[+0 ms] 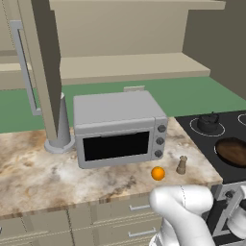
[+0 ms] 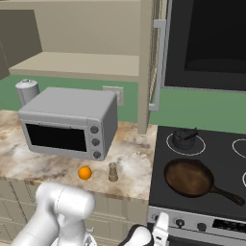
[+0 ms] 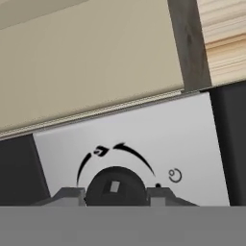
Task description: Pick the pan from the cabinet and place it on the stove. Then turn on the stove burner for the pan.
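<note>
One round dark knob (image 3: 115, 187) is seen at the bottom of the hand view, on the stove's (image 2: 192, 144) smooth silver panel, between the two tips of the hand (image 3: 115, 194); a grip cannot be told. No writing is readable, only arc marks. The brown-black pan (image 2: 190, 177) lies on the black glass, lower right of the right base view, handle pointing lower right. A small pot (image 2: 184, 138) stands behind it.
</note>
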Controlling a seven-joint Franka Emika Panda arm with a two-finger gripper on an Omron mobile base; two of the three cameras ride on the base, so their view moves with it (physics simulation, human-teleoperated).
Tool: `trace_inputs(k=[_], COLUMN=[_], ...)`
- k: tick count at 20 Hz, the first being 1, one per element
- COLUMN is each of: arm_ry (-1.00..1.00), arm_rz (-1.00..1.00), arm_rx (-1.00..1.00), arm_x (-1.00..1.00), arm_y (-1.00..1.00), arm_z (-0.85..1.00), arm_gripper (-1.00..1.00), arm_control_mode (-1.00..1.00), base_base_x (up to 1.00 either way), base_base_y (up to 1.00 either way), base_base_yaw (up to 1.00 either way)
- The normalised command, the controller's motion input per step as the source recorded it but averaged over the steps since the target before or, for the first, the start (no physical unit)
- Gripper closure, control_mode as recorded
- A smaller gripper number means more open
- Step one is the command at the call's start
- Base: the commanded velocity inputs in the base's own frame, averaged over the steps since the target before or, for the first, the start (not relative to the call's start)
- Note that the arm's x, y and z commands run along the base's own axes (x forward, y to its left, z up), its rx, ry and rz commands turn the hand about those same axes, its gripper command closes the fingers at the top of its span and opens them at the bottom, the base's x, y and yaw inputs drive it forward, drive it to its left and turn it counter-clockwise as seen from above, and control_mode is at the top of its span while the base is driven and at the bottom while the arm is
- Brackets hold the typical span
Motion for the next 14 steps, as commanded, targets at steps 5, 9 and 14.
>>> trace_inputs(k=[5,9,14], arm_ry=[0.02,0.0,0.0], arm_rz=[0.0,0.0,0.0], arm_rx=[-0.05,0.0,0.0], arm_x=[-0.03,-0.29,-0.64], arm_y=[0.14,0.05,0.07], arm_z=[-0.01,0.0,0.03], arm_gripper=[-1.0,-1.0,-1.0], arm_control_mode=[-1.0,-1.0,-1.0], base_base_x=[0.0,0.0,0.0], base_base_y=[0.0,0.0,0.0], base_base_yaw=[0.0,0.0,0.0])
